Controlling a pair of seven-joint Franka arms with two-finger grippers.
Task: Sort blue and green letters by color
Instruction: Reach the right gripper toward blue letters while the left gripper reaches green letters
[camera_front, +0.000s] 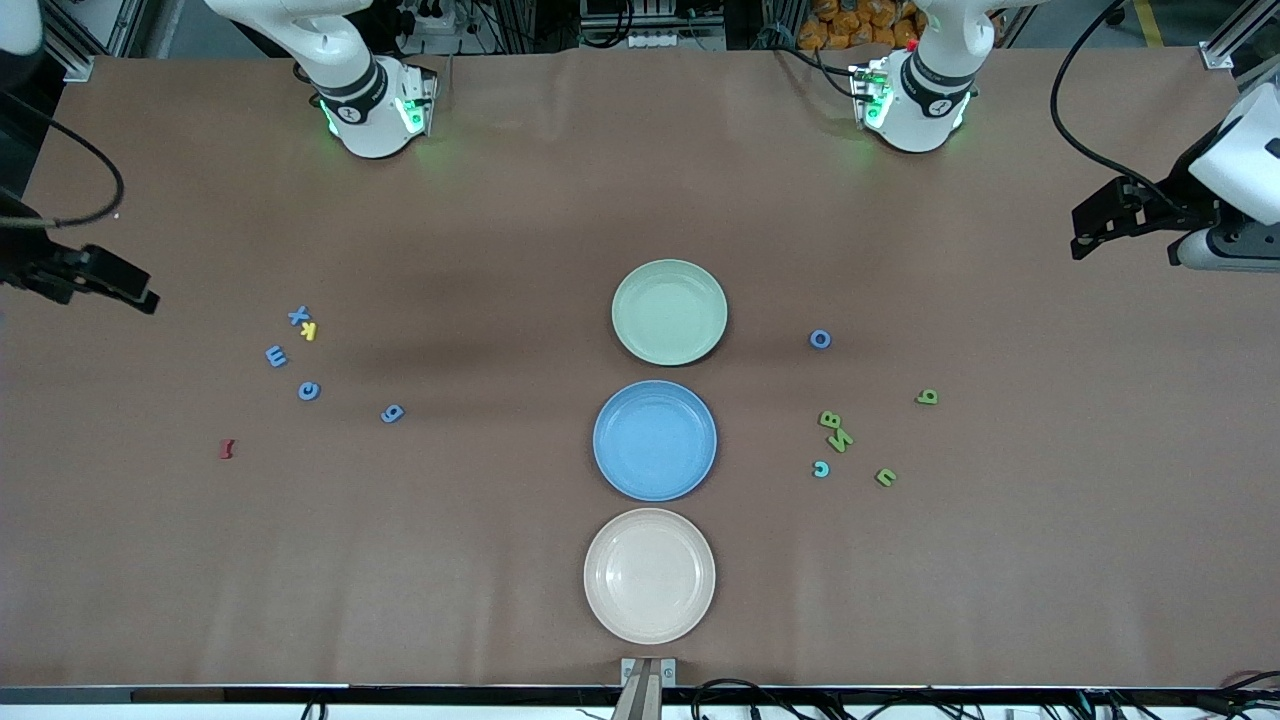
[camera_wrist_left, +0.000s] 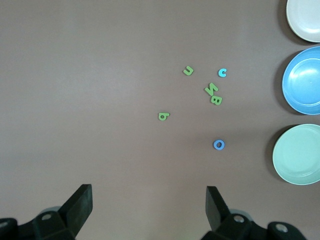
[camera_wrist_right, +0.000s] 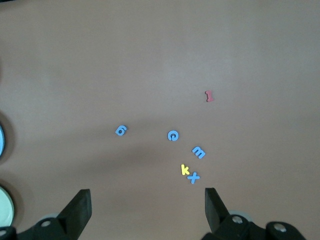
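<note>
Front view, read from the right arm's end of the table toward the left arm's end. Right gripper (camera_front: 140, 297): raised over the table's edge, fingers spread wide, holding nothing; the arm is moving. Dark red letter (camera_front: 227, 449): alone, nearest the camera in its group. Blue x (camera_front: 298, 316): touching the yellow K (camera_front: 309, 331). Blue E (camera_front: 276, 356), blue c (camera_front: 309, 391) and blue g (camera_front: 392, 413): scattered nearby, each apart from the others. Table centre: green plate (camera_front: 669, 311), blue plate (camera_front: 655, 440) and beige plate (camera_front: 650, 575) in a row, the beige one nearest the camera. Blue o (camera_front: 820, 339): alone, beside the green plate. Green B (camera_front: 830, 419) and green N (camera_front: 841, 439): touching. Small teal c (camera_front: 821, 468), green u (camera_front: 886, 477), green b (camera_front: 927, 397): separate pieces around them. Left gripper (camera_front: 1085, 243): raised over the table's edge, fingers spread wide, holding nothing; this arm waits.
</note>
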